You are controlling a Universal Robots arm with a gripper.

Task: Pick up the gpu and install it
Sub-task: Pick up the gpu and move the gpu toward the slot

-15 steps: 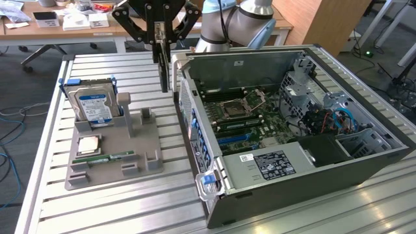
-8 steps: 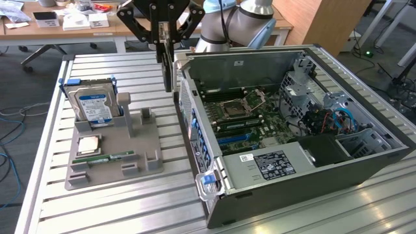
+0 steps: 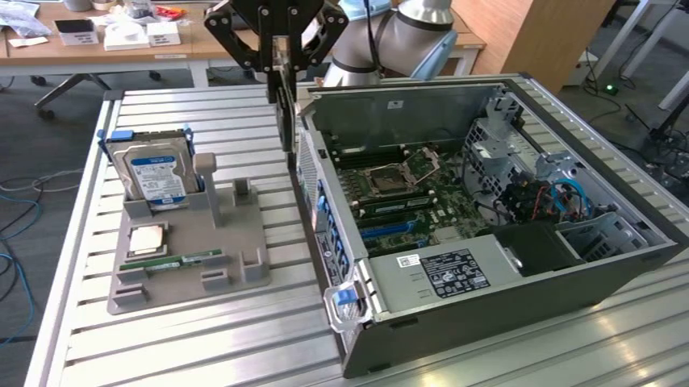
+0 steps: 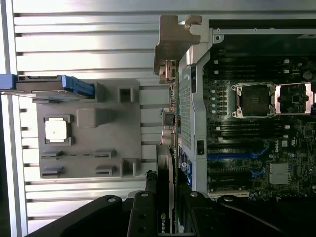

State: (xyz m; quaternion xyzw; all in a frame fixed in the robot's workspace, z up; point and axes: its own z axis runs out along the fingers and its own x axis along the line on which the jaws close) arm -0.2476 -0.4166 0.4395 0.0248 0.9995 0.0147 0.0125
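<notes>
One gpu [image 3: 286, 121] hangs on edge in the upper middle of the exterior view, pinched between the narrowed fingers of the gripper [image 3: 286, 66]. I judge it light, stiff and fragile, best held by the board edges. The case wall [image 3: 312, 173] stands just beside it, so room is tight.

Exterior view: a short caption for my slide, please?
The jaws hold the gpu on edge beside the open computer case.

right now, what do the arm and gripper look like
The gripper is black, built of angular linked bars with round pivot pins. The arm is a rounded silver-grey tube with a pale blue joint cover, and a black cable runs along it.
</notes>
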